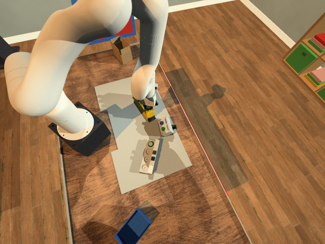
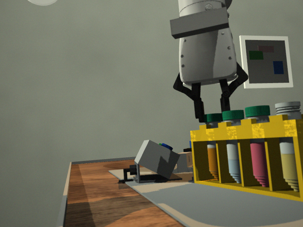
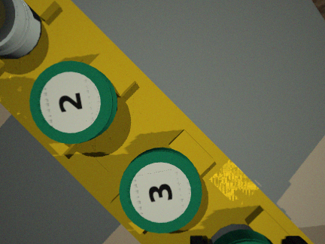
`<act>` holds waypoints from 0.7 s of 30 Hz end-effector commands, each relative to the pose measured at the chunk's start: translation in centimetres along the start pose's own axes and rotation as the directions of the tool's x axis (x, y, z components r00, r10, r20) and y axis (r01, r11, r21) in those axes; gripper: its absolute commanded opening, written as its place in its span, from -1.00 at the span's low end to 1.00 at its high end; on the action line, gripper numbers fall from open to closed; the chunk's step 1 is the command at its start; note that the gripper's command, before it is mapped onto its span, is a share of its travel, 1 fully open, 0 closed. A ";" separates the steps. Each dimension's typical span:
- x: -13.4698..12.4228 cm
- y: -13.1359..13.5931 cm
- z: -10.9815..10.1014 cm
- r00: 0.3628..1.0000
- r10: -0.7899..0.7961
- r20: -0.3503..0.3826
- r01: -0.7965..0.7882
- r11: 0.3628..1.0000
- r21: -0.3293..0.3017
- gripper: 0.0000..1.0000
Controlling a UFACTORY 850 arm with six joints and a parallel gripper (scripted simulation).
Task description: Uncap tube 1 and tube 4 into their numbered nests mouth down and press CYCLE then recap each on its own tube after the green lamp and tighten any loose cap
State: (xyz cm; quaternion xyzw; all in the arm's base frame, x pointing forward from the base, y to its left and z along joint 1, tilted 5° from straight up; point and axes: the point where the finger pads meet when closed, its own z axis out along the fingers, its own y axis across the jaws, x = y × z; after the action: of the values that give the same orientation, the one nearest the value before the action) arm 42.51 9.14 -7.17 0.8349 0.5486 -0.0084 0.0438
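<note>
The gripper is clamped on a green cap, apparently tube 4's (number hidden), at the yellow rack's end; the cap sits directly beneath the wrist, its screw axis upright.

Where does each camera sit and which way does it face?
Top: high overhead, looking down on the table; whole arm and base show.
Exterior: low at table level, facing the yellow rack side-on; end effector shows, shut on tube 4's cap.
Wrist: on the end effector, looking down at cap 2 and cap 3; only fingertips show.
Shared: exterior and wrist both show the rack's caps.
</note>
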 end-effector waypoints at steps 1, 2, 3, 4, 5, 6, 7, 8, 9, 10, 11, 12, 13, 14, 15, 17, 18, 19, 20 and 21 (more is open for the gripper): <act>0.0 0.0 0.0 1.000 0.001 -0.026 -0.002 1.000 -0.015 -1.00; 0.0 0.0 0.0 1.000 0.001 -0.026 -0.002 1.000 -0.015 -1.00; 0.0 0.0 0.0 0.998 -0.049 -0.025 0.048 0.999 -0.016 -1.00; 0.0 0.0 0.0 0.995 -0.099 -0.024 0.098 0.995 -0.017 -1.00; 0.0 0.0 0.0 0.989 -0.148 -0.023 0.148 0.989 -0.018 -1.00; 0.0 0.0 0.0 0.980 -0.198 -0.023 0.197 0.980 -0.020 -1.00; 0.0 0.0 0.0 0.969 -0.246 -0.022 0.246 0.969 -0.021 -1.00; 0.0 0.0 0.0 0.955 -0.294 -0.020 0.294 0.956 -0.022 -1.00; 0.0 0.0 0.0 0.940 -0.342 -0.019 0.341 0.940 -0.023 -1.00; 0.0 0.0 0.0 0.921 -0.388 -0.018 0.388 0.921 -0.024 -1.00; 0.0 0.0 0.0 0.921 -0.388 -0.018 0.388 0.921 -0.024 -1.00; 0.0 0.0 0.0 0.921 -0.388 -0.018 0.388 0.921 -0.024 -1.00; 0.0 0.0 0.0 0.901 -0.434 -0.017 0.433 0.901 -0.025 -1.00; 0.0 0.0 0.0 0.878 -0.478 -0.016 0.478 0.878 -0.025 -1.00; 0.0 0.0 0.0 0.853 -0.522 -0.015 0.521 0.853 -0.026 -1.00; 0.0 0.0 0.0 0.797 -0.604 -0.012 0.604 0.797 -0.027 -1.00; 0.0 0.0 -0.1 0.766 -0.643 -0.011 0.643 0.766 -0.028 -1.00; 0.0 0.0 -0.1 0.732 -0.681 -0.009 0.680 0.732 -0.029 -1.00; 0.0 0.0 -0.1 0.698 -0.716 -0.008 0.716 0.697 -0.029 -1.00; 0.0 0.0 -0.1 0.661 -0.750 -0.006 0.750 0.661 -0.029 -1.00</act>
State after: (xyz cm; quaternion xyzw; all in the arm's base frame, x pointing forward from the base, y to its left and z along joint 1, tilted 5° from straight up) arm 42.48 9.14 -7.15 0.6275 0.7774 -0.0025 0.0436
